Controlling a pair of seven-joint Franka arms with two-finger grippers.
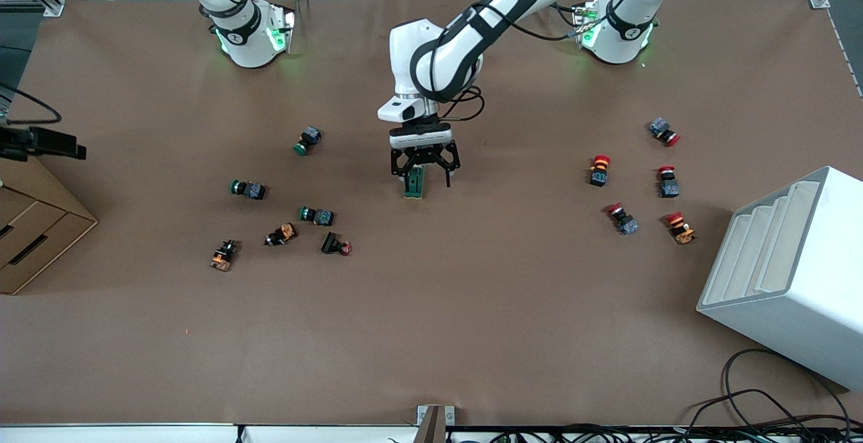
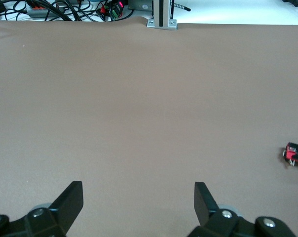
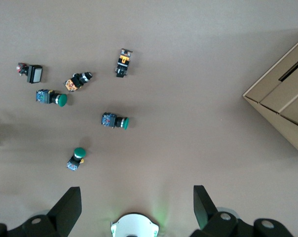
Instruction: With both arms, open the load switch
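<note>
The left pincer (image 1: 425, 174) is spread wide above the load switch (image 1: 414, 183) near the middle of the surface (image 1: 472, 308). The right pincer (image 3: 134, 207) waits high up, spread too.

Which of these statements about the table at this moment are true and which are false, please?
1. The left claw is over the load switch. True.
2. The left claw is shut. False: its fingers stand apart, as the left wrist view shows.
3. The green-capped push buttons lie toward the left arm's end of the table. False: they lie toward the right arm's end.
4. The right claw is open, up over the green-capped push buttons. True.
5. The white box stands toward the right arm's end. False: it stands toward the left arm's end.
</note>
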